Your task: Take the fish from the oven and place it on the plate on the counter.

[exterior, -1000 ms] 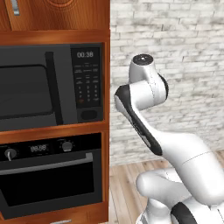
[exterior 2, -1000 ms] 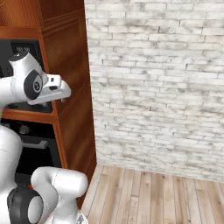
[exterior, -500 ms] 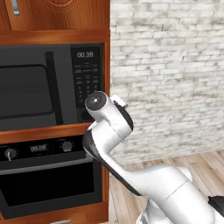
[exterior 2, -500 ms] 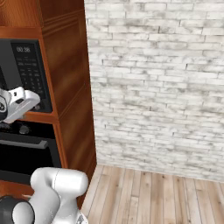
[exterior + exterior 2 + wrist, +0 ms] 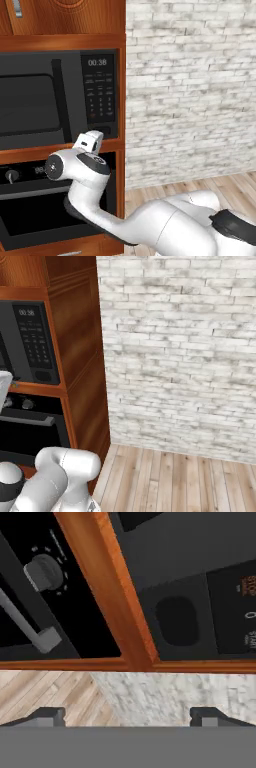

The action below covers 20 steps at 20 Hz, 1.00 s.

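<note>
Hand released, fingers wide apart, grasping nothing, close before oven knob and bar handle. Oven door shut, below microwave. Fish unseen.

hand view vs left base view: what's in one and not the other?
Hand view alone: the gripper, fingertips wide apart with nothing between them, and the right end of the oven's bar handle up close. Left base view alone: the arm bent low in front of the oven, the microwave's window and its clock. Both: an oven knob, the microwave keypad panel, the wooden cabinet frame, the brick wall and the plank floor.
</note>
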Tool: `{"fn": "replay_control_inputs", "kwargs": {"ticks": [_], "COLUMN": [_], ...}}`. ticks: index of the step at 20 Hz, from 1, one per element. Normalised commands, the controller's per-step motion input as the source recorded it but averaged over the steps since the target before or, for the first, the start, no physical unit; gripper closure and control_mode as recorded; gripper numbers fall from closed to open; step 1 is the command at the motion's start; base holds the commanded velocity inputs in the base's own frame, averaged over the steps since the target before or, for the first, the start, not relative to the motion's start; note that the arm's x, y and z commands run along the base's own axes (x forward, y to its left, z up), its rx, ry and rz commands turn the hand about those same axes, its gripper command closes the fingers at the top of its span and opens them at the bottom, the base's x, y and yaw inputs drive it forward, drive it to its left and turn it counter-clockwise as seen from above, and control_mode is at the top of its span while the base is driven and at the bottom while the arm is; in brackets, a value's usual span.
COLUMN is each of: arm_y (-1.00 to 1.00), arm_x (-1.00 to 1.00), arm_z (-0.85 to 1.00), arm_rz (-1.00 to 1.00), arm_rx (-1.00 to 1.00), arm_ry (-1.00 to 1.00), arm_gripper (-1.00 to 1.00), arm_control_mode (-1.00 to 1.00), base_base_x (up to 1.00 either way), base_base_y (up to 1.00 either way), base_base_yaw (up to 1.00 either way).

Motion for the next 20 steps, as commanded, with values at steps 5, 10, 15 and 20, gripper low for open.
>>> {"fn": "replay_control_inputs", "kwargs": {"ticks": [5, 10, 15, 20], "arm_y": [1.00, 1.00, 0.94, 0.60], "arm_x": [-0.06, 0.00, 0.04, 0.02], "arm_z": [-0.68, -0.90, -0.82, -0.43], "arm_rz": [0.33, 0.34, 0.31, 0.22], "arm_rx": [-0.38, -0.22, -0.09, 0.00], "arm_ry": [-0.01, -0.11, -0.02, 0.08], "arm_gripper": [-1.00, -1.00, -1.00, -1.00], "arm_control_mode": [-1.00, -1.00, -1.00, -1.00], "base_base_x": [0.00, 0.00, 0.00, 0.00], "base_base_y": [0.00, 0.00, 0.00, 0.00], "base_base_yaw": [0.00, 0.00, 0.00, 0.00]}}
